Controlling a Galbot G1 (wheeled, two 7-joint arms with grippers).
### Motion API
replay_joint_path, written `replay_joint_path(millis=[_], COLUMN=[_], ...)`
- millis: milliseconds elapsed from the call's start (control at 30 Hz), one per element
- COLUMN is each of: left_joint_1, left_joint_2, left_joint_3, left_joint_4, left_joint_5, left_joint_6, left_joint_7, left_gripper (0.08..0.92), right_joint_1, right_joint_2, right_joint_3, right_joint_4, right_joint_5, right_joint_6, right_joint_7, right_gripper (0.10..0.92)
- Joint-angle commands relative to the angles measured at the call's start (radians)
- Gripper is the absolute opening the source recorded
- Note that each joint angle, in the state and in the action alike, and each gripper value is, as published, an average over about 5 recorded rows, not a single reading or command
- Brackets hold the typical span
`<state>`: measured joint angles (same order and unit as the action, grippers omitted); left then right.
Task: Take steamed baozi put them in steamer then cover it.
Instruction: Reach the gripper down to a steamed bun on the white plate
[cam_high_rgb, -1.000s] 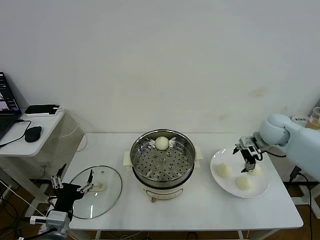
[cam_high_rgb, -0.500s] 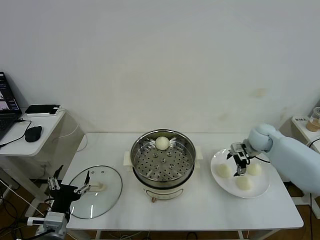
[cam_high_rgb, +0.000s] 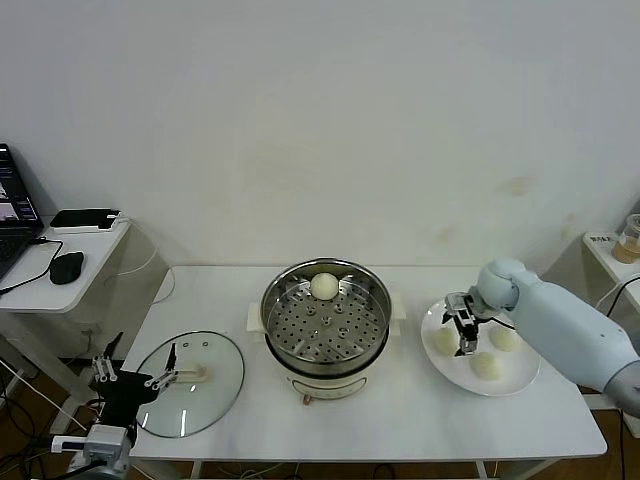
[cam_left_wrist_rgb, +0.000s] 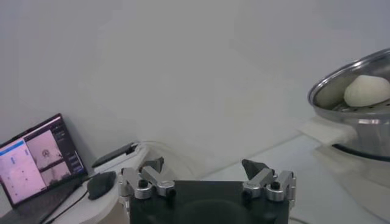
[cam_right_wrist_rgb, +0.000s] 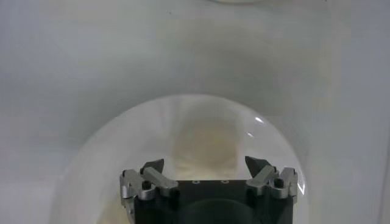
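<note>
**A:** Where is everything sitting right now?

**B:** The steamer (cam_high_rgb: 325, 325) is standing mid-table with one baozi (cam_high_rgb: 323, 286) resting on the far side of its tray. Three more are lying on the white plate (cam_high_rgb: 517, 378) near the table's right edge. The cover (cam_high_rgb: 190, 382) is lying flat near the front-left corner.

**A:** And the arms?

**B:** The right gripper (cam_high_rgb: 465, 329) is hanging over the plate, fingers spread wide and holding nothing, just above the leftmost bun (cam_high_rgb: 444, 340). In its wrist view the bun (cam_right_wrist_rgb: 206, 143) is showing between the open fingertips. The left gripper (cam_high_rgb: 130, 373) is waiting at the front-left corner beside the cover, also wide open and empty.

**A:** So what makes this pick go well?

**B:** I'd say centring the bun between the fingers before descending, so neither tip is digging into the soft dough. Closing gently should be enough; squeezing hard would likely dent it. Lifting straight up is also wise, since the neighbouring buns are lying close by.
</note>
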<state>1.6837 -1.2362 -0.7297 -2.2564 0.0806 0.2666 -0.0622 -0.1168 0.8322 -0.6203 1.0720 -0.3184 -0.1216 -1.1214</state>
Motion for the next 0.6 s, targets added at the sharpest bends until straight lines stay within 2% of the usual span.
replay_joint_path(millis=[33,200,600], left_joint_1=[0.003,0.005,0.005], left_joint_2=[-0.002,-0.003,-0.006], left_joint_3=[-0.003,-0.005,-0.001], left_joint_4=[-0.002,-0.003,-0.009], left_joint_5=[0.000,0.000,0.001], left_joint_6=[-0.001,-0.001,-0.001], left_joint_7=[0.000,0.000,-0.001], left_gripper=[0.823,0.823,0.823], right_joint_1=[-0.013,-0.012,0.012], right_joint_2=[0.034,0.035,0.001], right_joint_3=[0.014,0.011,-0.002], right_joint_4=[-0.052,-0.052,-0.007], right_joint_5=[-0.031,-0.030,0.005], right_joint_6=[-0.001,-0.005,-0.005], right_joint_7=[0.011,0.006,-0.038], right_gripper=[0.823,0.815,0.659])
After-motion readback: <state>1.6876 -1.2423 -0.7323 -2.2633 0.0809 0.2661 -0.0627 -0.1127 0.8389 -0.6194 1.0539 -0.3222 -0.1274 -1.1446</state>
